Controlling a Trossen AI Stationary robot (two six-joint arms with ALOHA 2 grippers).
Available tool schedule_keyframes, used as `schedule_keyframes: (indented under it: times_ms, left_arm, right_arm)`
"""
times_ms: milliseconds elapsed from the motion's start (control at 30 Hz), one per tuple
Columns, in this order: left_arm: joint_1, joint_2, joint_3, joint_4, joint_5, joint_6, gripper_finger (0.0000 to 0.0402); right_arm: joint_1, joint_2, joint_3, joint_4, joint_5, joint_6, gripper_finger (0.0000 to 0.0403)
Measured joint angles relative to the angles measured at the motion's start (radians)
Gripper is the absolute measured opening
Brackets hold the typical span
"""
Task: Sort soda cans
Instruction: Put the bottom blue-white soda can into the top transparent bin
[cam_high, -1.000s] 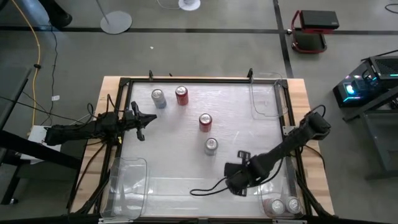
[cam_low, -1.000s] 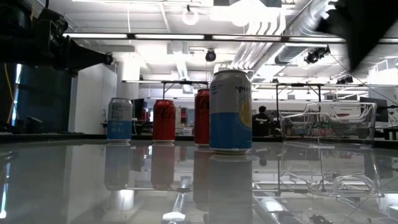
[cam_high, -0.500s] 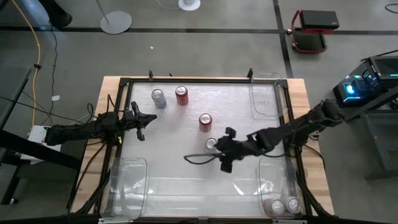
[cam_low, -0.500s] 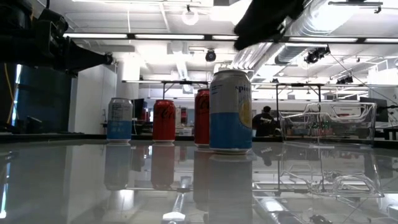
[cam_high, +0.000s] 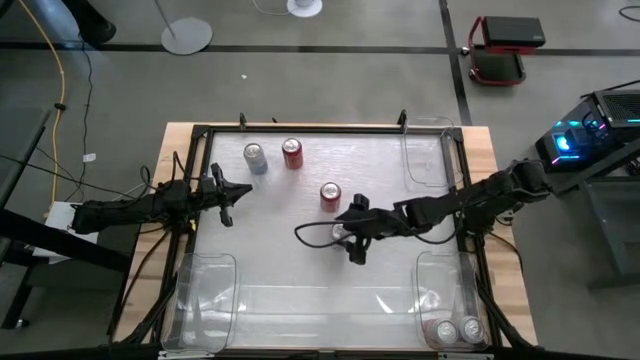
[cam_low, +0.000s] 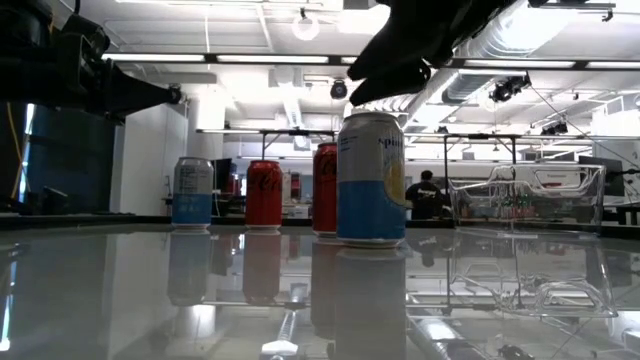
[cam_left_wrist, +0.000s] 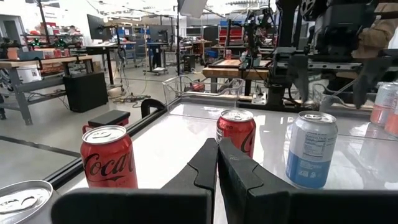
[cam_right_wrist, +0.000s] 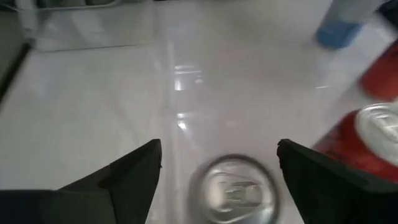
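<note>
Several soda cans stand upright on the glossy white table (cam_high: 270, 270): a silver-blue can (cam_high: 256, 157) and a red can (cam_high: 292, 153) near the far edge, another red can (cam_high: 330, 196) in the middle, and a silver can (cam_low: 371, 180) just nearer. My right gripper (cam_right_wrist: 219, 152) hangs open over that silver can's top (cam_right_wrist: 235, 190), one finger off to each side, clear of it. My left gripper (cam_high: 228, 195) waits shut and level at the table's left side, pointing at the cans.
Two more cans (cam_high: 457, 329) stand in the clear bin (cam_high: 440, 290) at the near right corner. Other clear bins sit at the near left (cam_high: 208, 290) and the far right (cam_high: 428, 160). A black frame rims the table (cam_high: 300, 128).
My right gripper has swung from beside the near right bin toward the table's middle, leftward and toward the far edge. It has tipped up from pointing steeply down and has opened. It now hangs over the silver can. No can has moved.
</note>
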Motion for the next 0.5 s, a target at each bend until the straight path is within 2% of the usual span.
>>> schedule_keyframes:
  times_ms: [100, 500]
  left_arm:
    - [0.000, 0.000, 0.000, 0.000, 0.000, 0.000, 0.0005]
    - [0.000, 0.000, 0.000, -0.001, 0.000, 0.000, 0.0005]
  right_arm:
    - [-0.002, 0.011, 0.000, -0.004, 0.035, -0.045, 0.0310]
    - [-0.014, 0.121, 0.002, -0.021, 0.022, -0.054, 0.0321]
